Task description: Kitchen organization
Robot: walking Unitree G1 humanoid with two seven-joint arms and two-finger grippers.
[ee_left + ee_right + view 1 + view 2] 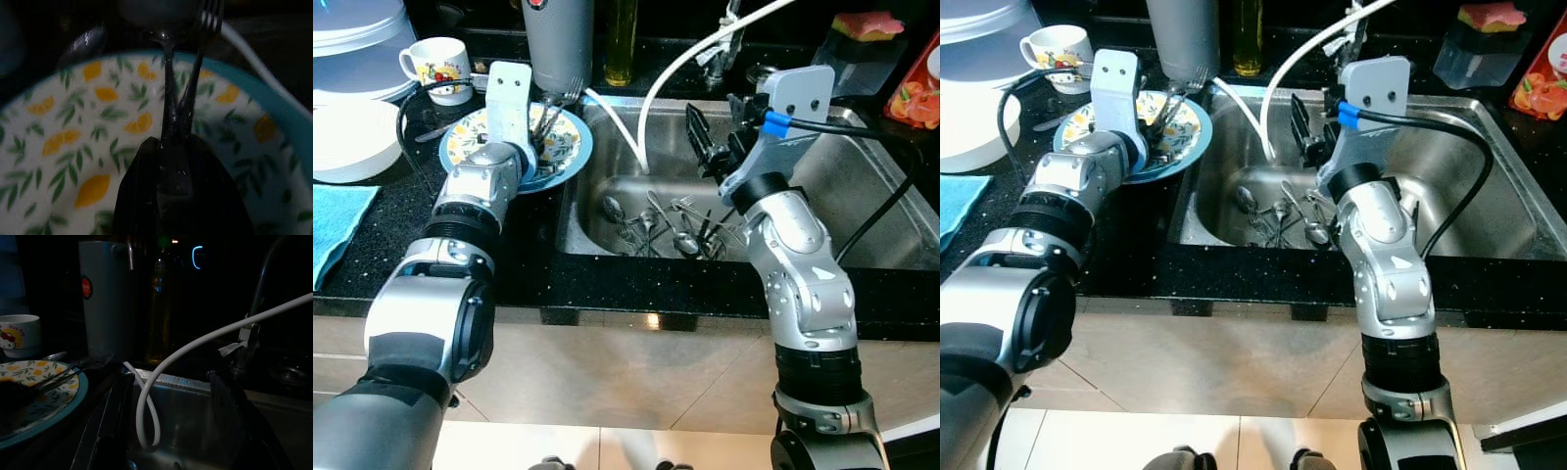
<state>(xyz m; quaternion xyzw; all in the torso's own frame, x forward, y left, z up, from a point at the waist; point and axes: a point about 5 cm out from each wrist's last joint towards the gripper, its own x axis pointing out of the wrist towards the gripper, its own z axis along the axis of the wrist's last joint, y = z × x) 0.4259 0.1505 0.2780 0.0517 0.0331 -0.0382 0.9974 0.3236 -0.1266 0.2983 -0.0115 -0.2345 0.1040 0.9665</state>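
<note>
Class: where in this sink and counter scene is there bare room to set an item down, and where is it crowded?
Free: the sink's right half; the counter strip between towel and plate. Crowded: cutlery by the hose.

Black speckled stone countertop (607, 284) runs all the way around a stainless steel sink (871, 211), with beige cabinet fronts (636, 367) right below the edge and pale tile floor (1185, 441) under that. Lighting's bright from overhead in the head views, but pretty dim down low near the counter.
</note>
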